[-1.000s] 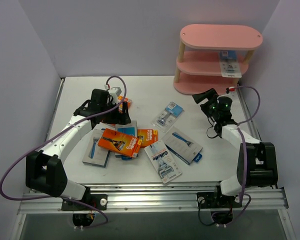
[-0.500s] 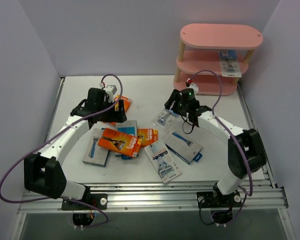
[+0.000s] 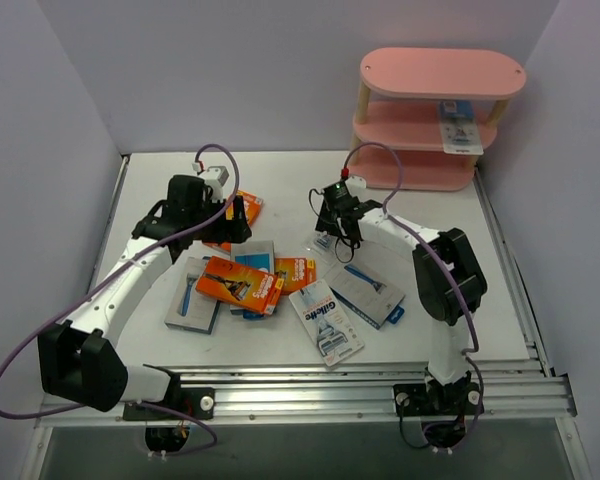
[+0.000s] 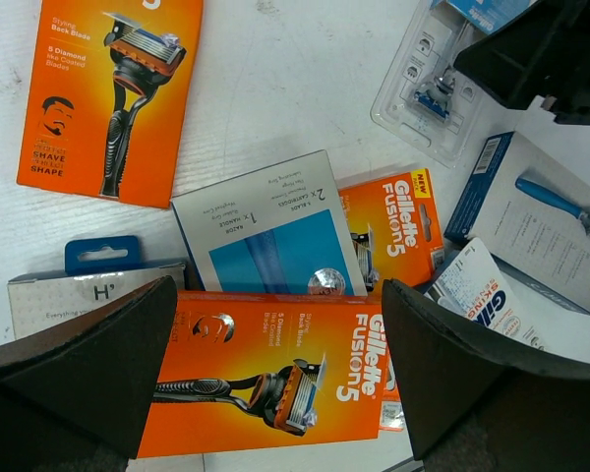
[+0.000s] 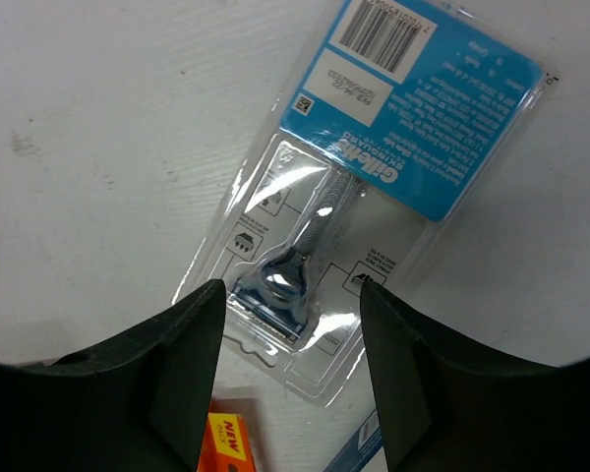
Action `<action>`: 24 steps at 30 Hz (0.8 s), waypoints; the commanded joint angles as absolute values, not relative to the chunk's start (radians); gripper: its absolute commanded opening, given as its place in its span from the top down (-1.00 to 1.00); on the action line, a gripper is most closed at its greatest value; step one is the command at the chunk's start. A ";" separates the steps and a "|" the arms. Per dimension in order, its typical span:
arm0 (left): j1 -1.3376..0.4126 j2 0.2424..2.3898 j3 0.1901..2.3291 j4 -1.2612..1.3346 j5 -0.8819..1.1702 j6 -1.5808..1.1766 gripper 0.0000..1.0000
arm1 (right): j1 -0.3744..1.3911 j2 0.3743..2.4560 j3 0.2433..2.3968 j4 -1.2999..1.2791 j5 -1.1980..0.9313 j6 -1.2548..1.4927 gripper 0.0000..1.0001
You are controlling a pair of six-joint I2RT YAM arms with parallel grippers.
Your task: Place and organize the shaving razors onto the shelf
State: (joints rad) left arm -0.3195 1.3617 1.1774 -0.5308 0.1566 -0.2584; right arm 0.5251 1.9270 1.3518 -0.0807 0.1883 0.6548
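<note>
Under spread left hand [image 4: 280, 287], orange "Gillette Fusion5" box [image 4: 275, 385]; under spread right hand [image 5: 292, 290], "Gillette" blister pk [image 5: 398, 123].

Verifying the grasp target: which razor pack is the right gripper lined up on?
The see-through blister card with the blue header: the right gripper hangs open over it, one finger to either side. No other pack lies between them.

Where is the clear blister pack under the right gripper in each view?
Top external: blister pack at centre, partly under the right gripper.
Left wrist: upper right.
Right wrist: centre of picture.
Shared landmark: the small orange Fusion5 box beside it.
</note>
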 commanded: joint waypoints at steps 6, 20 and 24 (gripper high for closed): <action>-0.321 1.313 1.197 -0.500 0.189 -0.275 -0.88 | 0.538 2.022 1.419 -0.138 0.252 0.693 -0.04; -0.333 1.322 1.197 -0.495 0.216 -0.278 -0.88 | 0.542 2.109 1.486 -0.140 0.229 0.667 0.52; -0.336 1.330 1.197 -0.495 0.218 -0.278 -0.88 | 0.542 2.118 1.541 -0.132 0.161 0.569 0.86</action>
